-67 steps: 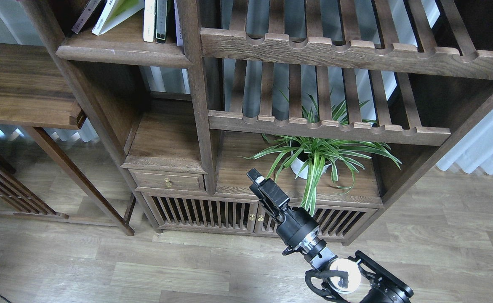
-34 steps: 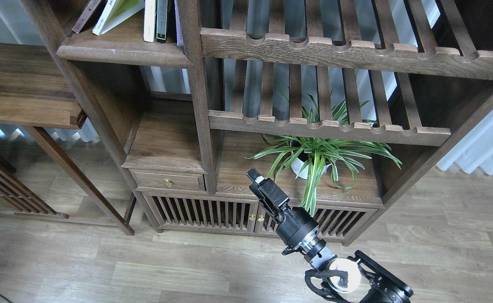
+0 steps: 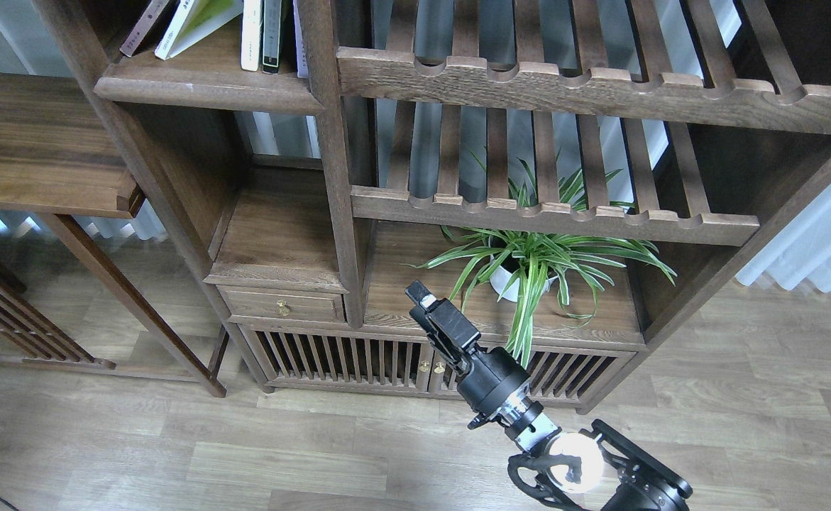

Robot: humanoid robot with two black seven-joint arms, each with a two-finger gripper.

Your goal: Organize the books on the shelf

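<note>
No text is being shown clearly enough to be read; dark marks are being seen on the spines of the books (image 3: 195,21) at the upper left, too small to make out.

The right arm (image 3: 529,419) rises from the bottom edge, slanting up and to the left. Its gripper (image 3: 421,298) is seen narrow and dark, so its fingers cannot be told apart. It holds nothing visible.
</note>
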